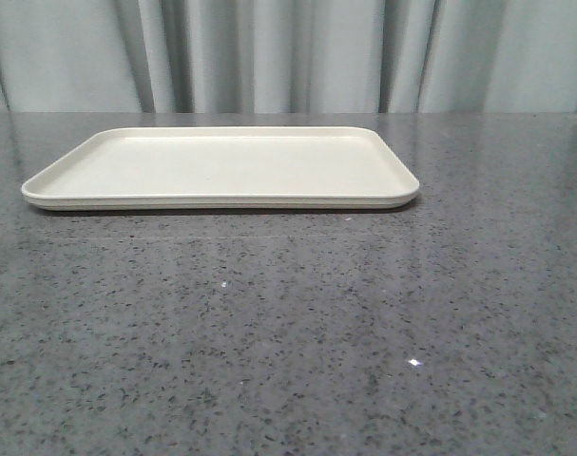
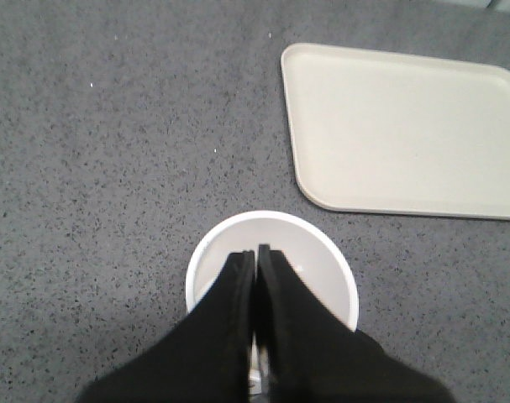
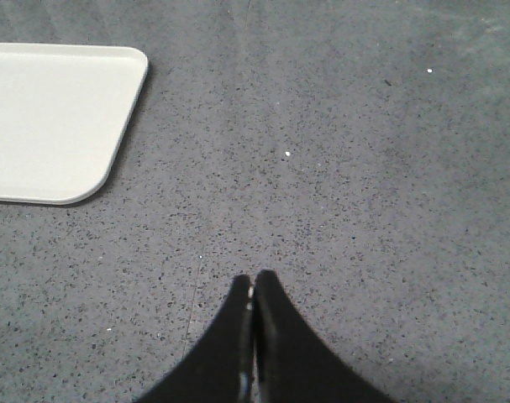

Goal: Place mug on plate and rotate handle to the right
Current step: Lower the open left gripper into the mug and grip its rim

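Black fingers of the left gripper (image 2: 255,252), pressed together, hang over the open mouth of the mug (image 2: 322,256) at lower centre of the left wrist view, hiding its handle and face. Only that view shows the mug, apart from the plate (image 2: 406,134) at upper right. Right gripper (image 3: 253,281) fingers are likewise closed over bare grey counter (image 3: 364,210), the plate's corner at upper left; the front view shows just the empty plate (image 1: 221,166).

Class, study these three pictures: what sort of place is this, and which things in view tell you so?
Probably a staged test bench or lab, not a home kitchen. A speckled grey stone-look table stands before a plain grey curtain. It bears little: a cream plate and a white mug under the left gripper.
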Robot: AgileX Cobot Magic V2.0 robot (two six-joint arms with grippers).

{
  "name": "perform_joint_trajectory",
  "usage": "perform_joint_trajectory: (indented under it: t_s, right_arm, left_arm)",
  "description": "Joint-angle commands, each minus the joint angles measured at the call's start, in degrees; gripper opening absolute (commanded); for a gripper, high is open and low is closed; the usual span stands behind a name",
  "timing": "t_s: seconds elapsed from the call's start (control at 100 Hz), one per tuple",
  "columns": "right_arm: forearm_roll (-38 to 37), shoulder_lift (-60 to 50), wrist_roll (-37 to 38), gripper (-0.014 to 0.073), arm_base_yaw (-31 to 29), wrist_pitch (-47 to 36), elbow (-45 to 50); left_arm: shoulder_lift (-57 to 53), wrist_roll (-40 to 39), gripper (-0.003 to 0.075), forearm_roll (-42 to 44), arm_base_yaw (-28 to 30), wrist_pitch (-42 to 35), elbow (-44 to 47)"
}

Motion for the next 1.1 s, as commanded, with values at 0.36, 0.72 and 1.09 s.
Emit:
perform_joint_trajectory:
  t_s: [0.36, 0.72, 1.09]
  right_arm:
    - [0.44, 4.5, -0.32, -0.0066, 0.08, -3.06, -3.5]
    - [0.44, 4.5, -0.32, 0.0231, 0.08, -2.85, -3.5]
    - [0.44, 4.5, -0.32, 0.0563, 0.08, -2.78, -3.5]
  left_arm:
    - [5.02, -0.22, -0.002, -1.28, 0.02, -1.92, -2.61]
    - [5.02, 5.74, 0.0253, -5.12, 0.02, -1.82, -2.61]
    - [5.14, 5.74, 0.0597, -4.74, 0.02, -1.82, -2.61]
